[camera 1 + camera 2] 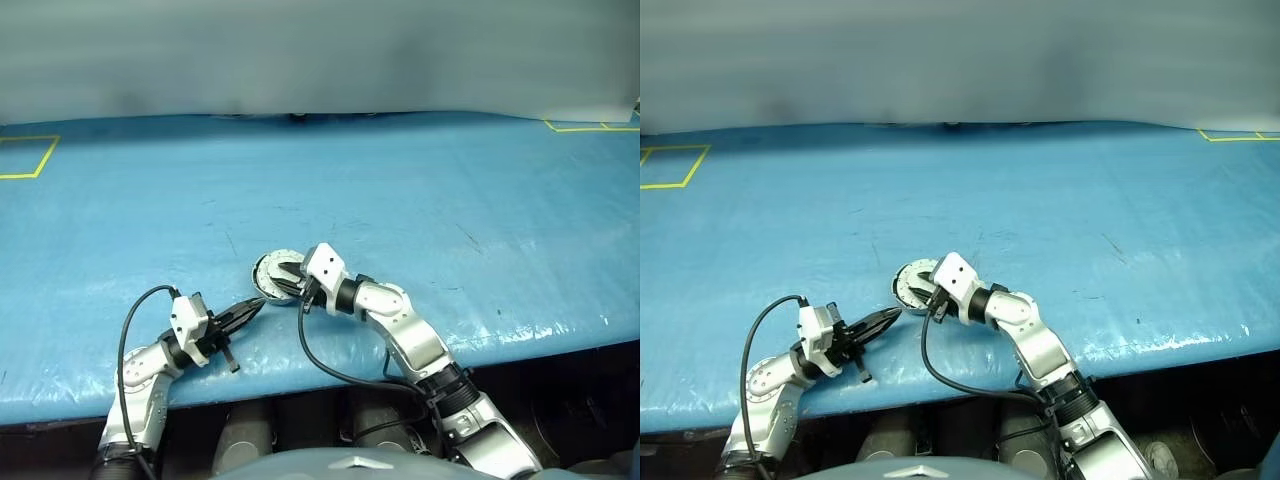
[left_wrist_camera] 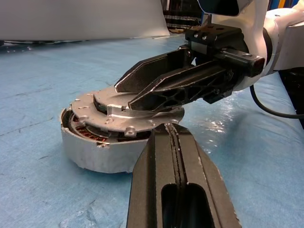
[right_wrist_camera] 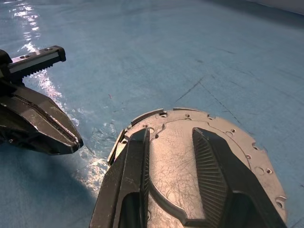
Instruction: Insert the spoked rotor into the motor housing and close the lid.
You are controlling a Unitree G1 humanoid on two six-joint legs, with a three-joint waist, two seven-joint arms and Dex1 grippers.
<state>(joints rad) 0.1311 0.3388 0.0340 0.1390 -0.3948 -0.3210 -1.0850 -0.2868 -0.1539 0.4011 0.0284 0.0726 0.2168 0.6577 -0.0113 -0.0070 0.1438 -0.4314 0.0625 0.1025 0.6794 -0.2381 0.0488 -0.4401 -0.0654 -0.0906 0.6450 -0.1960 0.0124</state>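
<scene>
While the blue table (image 1: pixel 420 200) fills most of the head views, everything that matters sits near its front edge, and the round grey housing (image 2: pixel 95 154) serves as the landmark. Beyond the housing the blue sheet runs back to a pale wall (image 1: pixel 300 50), with yellow tape marks (image 1: pixel 30 155) at the far corners on both sides.

Inside the housing a ring of copper-brown windings (image 2: pixel 83 133) shows through the gap on the side facing the left wrist camera. The housing lies flat on the sheet, its round axis pointing up. On top of it sits the lid (image 3: pixel 190 156), plain grey face up, tilted rather than seated: one edge is down on the rim, the other is raised, leaving the open wedge where the windings show. Whether the rotor is inside I cannot tell.

From the housing's right, the right gripper (image 2: pixel 142 92) reaches across the lid, its 2 fingers (image 3: pixel 213 166) parted and lying over the raised circle in the middle of the lid's top face.

Just to the front-left of the housing, the left gripper (image 1: pixel 252 308) points its tip at the casing wall, fingers pressed together and holding nothing.
</scene>
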